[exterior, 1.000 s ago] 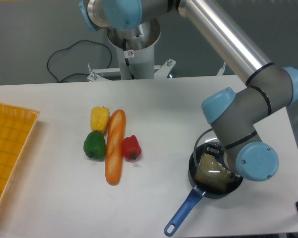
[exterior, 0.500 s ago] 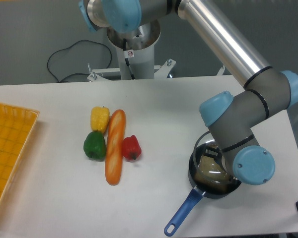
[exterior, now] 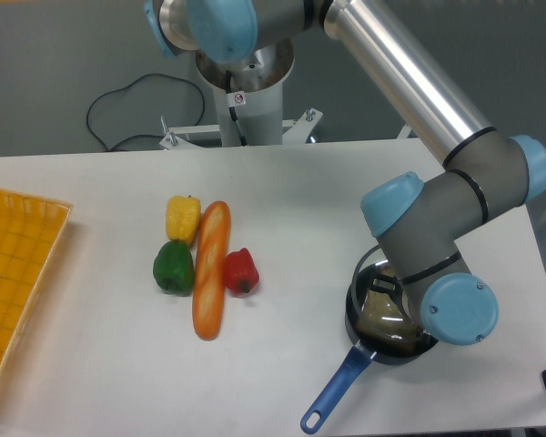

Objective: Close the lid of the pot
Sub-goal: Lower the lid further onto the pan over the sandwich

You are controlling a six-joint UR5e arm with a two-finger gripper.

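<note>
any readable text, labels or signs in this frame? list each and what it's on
Round red-ringed prohibition sticker on the white robot base column: a pictogram only, too small to make out, no words legible.
Small pale label on the end effector body above the pot: too blurred to read.
Nothing else carries legible text; none shows on the bread loaf, the peppers or the yellow tray.

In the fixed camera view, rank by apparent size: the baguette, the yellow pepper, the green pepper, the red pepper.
1. Long orange-brown baguette, clearly the largest.
2. Yellow bell pepper and green bell pepper: they look about alike, so no ranking.
3. Red bell pepper, slightly the smallest.
</note>
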